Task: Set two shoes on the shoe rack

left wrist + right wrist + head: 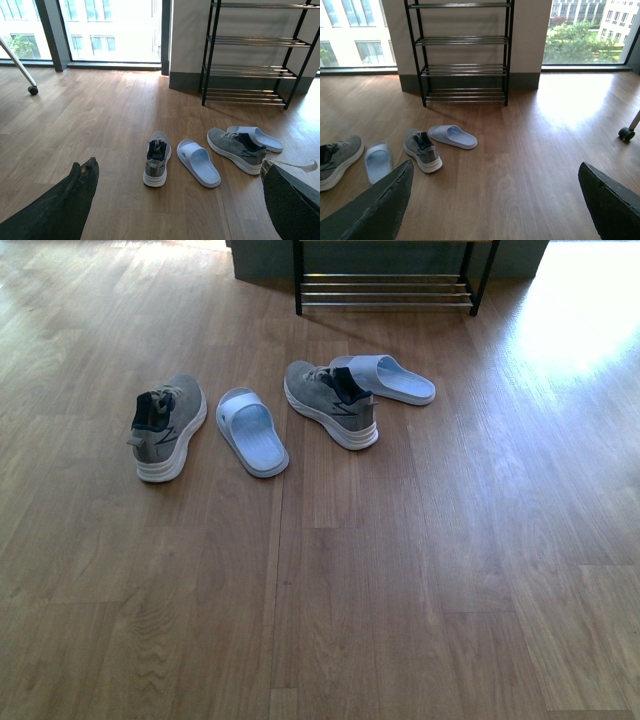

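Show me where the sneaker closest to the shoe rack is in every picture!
Front view: the sneaker sits near the middle, a bit right, below the shoe rack.
Left wrist view: it lies beside a pale slipper, in front of the rack.
Right wrist view: same sneaker, same slipper.
Shared landmark: the rack.

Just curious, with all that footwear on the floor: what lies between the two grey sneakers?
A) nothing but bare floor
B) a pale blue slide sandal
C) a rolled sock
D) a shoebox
B: in the front view a pale blue slide sandal lies on the floor between one grey sneaker and the other sneaker.
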Robot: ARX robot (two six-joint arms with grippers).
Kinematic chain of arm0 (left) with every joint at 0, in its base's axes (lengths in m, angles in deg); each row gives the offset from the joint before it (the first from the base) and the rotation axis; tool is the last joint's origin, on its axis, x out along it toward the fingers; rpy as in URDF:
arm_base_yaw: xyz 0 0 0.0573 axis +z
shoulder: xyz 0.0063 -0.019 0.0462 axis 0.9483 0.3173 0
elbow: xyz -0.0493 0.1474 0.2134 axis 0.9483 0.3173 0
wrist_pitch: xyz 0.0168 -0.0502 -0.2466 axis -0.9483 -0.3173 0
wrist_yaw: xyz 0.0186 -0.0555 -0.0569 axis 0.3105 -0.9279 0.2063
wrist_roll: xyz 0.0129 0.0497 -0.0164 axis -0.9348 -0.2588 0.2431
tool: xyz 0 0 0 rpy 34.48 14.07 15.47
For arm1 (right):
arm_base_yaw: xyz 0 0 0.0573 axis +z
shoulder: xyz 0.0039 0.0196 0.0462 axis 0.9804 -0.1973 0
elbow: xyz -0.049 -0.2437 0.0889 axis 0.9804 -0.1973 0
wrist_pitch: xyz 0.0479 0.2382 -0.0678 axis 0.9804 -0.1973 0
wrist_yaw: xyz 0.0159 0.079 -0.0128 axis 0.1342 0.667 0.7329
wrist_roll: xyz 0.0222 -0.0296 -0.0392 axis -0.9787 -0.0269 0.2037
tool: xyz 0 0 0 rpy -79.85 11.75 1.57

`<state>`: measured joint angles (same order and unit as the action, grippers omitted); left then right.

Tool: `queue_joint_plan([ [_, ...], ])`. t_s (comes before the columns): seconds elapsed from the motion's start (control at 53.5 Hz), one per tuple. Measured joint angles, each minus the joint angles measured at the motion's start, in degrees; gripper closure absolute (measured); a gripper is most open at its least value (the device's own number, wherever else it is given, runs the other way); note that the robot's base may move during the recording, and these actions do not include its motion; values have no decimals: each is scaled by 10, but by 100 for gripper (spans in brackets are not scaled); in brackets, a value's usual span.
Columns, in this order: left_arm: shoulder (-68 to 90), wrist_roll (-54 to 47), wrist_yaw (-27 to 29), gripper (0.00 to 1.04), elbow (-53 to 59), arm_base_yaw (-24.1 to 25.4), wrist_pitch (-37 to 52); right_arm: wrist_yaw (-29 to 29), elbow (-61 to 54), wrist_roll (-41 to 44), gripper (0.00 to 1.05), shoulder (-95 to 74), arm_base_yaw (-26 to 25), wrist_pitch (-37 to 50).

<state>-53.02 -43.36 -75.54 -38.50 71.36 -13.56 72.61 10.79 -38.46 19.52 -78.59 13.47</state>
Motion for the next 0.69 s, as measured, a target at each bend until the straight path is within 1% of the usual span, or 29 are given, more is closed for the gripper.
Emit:
queue_joint_plan([
  [0.691,0,0,0,9,0,0,0,0,0,0,9,0,0,0],
])
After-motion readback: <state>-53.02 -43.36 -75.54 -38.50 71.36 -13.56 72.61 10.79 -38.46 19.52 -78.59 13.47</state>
